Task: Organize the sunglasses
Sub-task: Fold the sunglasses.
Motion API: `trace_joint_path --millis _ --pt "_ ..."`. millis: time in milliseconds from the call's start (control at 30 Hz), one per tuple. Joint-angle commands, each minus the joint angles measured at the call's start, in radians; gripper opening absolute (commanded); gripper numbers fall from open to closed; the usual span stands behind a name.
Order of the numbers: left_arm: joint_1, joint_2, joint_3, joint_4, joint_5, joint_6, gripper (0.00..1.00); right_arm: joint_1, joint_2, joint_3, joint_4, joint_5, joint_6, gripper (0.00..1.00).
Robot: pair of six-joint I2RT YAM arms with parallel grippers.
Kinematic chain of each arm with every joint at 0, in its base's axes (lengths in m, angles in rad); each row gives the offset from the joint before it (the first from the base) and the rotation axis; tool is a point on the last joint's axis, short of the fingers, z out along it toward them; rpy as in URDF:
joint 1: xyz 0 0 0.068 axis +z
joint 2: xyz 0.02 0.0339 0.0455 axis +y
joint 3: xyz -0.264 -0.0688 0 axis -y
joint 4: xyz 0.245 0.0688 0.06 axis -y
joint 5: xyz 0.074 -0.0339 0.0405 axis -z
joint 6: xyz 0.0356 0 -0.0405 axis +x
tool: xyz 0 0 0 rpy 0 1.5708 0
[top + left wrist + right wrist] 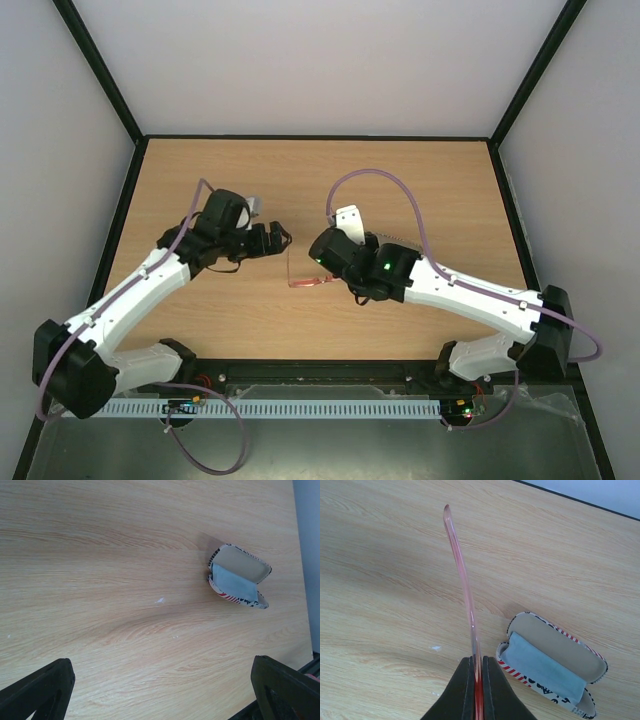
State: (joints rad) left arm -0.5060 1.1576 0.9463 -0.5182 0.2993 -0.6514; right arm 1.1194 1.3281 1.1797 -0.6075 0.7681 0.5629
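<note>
The sunglasses [465,587] have a thin translucent red frame. My right gripper [478,662] is shut on one slim temple arm, which sticks out away from the fingers above the table. In the top view the sunglasses [305,281] hang at my right gripper [325,268] near the table's middle. The open flag-patterned case [552,665] lies just right of them with the light blue cloth [545,667] inside. My left gripper [160,662] is wide open and empty above bare wood, left of the sunglasses in the top view [278,238]. The case [239,575] lies beyond it.
The case [348,215] is mostly hidden behind my right arm in the top view. The wooden table [200,180] has black-framed walls at the back and both sides. The arm bases and a cable rail [320,408] are at the near edge.
</note>
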Motion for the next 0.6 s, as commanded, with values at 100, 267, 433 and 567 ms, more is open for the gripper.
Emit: trace_joint_path --millis 100,267,433,567 --pt "-0.150 0.086 0.113 0.000 -0.138 -0.024 0.99 0.011 0.041 0.043 -0.039 0.038 -0.004 0.01" --pt "-0.254 0.140 0.148 -0.012 -0.195 -0.036 0.99 0.011 0.044 0.050 -0.040 0.028 -0.005 0.01" --pt "-0.317 0.173 0.147 -0.016 -0.223 -0.053 0.99 0.010 0.032 0.054 -0.041 0.023 0.006 0.01" --pt "-0.348 0.177 0.135 -0.005 -0.226 -0.068 0.99 0.009 0.018 0.056 -0.038 0.030 0.024 0.01"
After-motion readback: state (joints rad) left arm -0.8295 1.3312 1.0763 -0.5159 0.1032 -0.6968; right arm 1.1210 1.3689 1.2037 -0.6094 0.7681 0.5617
